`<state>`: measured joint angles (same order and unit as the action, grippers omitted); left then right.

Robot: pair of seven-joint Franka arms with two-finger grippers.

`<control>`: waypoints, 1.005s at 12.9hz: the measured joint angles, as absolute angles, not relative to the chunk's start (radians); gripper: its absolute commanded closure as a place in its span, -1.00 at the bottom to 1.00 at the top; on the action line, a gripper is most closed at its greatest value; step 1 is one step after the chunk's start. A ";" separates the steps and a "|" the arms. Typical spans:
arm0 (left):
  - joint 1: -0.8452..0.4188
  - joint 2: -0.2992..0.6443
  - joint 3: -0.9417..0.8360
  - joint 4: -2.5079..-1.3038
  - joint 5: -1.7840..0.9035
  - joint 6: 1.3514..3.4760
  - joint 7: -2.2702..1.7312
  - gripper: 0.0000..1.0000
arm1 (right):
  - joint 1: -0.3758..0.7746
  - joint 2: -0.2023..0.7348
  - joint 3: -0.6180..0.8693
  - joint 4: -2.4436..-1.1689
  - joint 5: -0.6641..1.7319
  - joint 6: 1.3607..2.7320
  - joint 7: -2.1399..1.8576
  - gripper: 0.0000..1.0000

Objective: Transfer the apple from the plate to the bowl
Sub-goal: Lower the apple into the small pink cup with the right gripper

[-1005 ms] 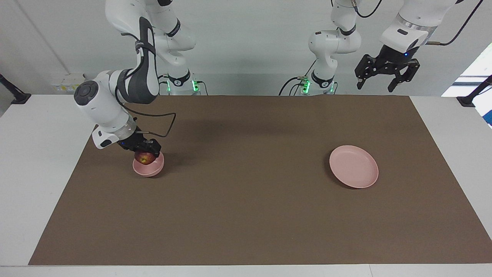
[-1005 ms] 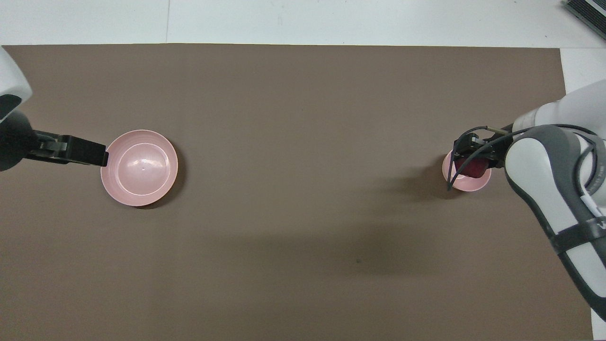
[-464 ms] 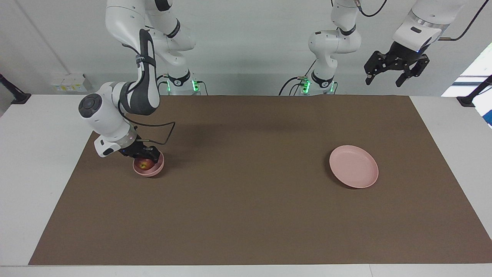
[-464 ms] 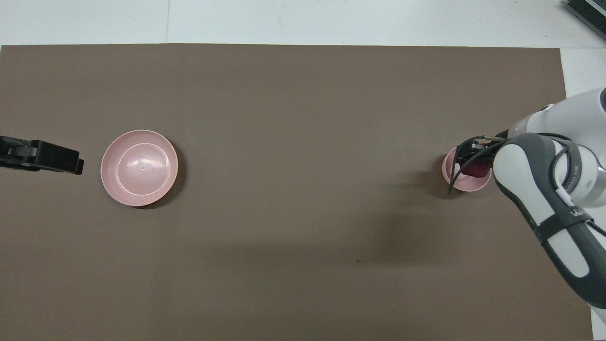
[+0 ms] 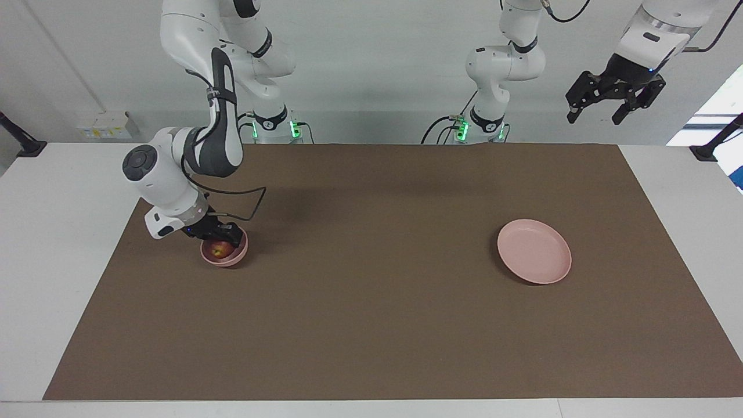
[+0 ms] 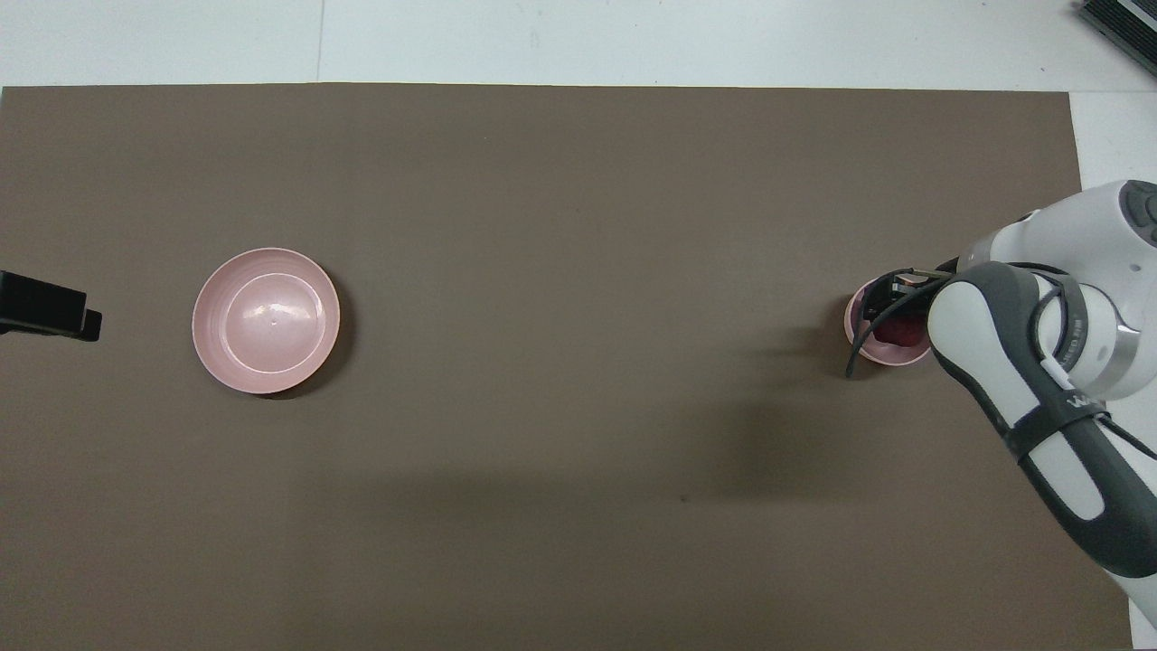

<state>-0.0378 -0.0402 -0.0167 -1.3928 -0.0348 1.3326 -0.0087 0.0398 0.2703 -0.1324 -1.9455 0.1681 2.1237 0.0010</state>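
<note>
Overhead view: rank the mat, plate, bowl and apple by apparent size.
1. mat
2. plate
3. bowl, partly hidden by the right arm
4. apple, only a sliver showing

The small dark red apple (image 5: 219, 249), a yellowish patch showing on it, sits down inside my little deep pink bowl (image 5: 227, 259) at my right arm's end of the brown mat. The wide flat pink plate (image 5: 534, 251) lies well apart from that bowl, toward my left arm's end, with nothing on it.
</note>
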 measured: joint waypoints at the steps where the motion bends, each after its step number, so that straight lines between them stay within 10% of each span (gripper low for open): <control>1: -0.032 -0.041 -0.015 -1.393 -0.035 1.331 -0.009 -1.00 | 0.038 0.276 -0.132 -1.946 0.168 2.125 0.001 0.30; 6: -0.029 -0.041 -0.009 -1.395 -0.035 1.328 -0.009 -1.00 | 0.035 0.286 -0.132 -1.946 0.168 2.127 0.001 -0.27; 13: -0.029 -0.041 -0.009 -1.395 -0.035 1.327 -0.009 -1.00 | 0.034 0.288 -0.132 -1.946 0.168 2.128 0.001 -0.50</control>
